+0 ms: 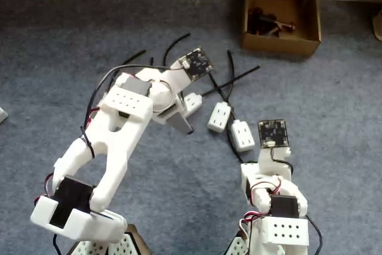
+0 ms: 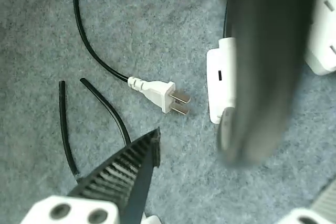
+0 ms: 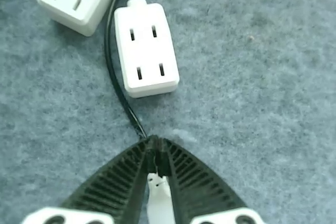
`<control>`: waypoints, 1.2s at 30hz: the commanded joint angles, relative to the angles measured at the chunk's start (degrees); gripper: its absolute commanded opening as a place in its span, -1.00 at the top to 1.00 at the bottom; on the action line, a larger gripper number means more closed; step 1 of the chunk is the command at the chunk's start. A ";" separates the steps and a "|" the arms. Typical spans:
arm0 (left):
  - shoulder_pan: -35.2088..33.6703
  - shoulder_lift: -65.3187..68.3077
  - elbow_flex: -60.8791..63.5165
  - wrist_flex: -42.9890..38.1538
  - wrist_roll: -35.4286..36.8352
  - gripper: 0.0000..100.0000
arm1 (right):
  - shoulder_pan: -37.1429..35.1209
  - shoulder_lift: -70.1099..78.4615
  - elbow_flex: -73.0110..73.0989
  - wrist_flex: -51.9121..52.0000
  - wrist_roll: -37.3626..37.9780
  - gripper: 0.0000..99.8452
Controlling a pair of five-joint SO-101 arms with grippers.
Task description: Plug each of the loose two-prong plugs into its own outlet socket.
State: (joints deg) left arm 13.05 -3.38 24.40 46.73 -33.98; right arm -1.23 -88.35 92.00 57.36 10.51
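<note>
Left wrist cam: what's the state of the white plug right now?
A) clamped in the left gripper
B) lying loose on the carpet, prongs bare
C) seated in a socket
B: the plug lies on the carpet with both prongs bare, apart from the socket block, and the left gripper is open near it without touching it.
</note>
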 commanded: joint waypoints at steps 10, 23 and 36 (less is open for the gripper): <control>-0.57 3.65 -0.22 -11.08 11.96 0.09 | -0.48 -0.48 -0.75 -1.63 0.79 0.98; -0.66 10.51 -0.75 -14.86 12.84 0.15 | -0.48 -0.48 -0.75 -1.63 0.79 0.98; -3.65 10.59 -0.57 -14.68 12.75 0.23 | -0.48 -0.48 -0.75 -1.63 0.79 0.98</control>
State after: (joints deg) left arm 9.98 7.78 25.01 32.75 -21.58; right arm -1.23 -88.35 92.00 57.36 10.51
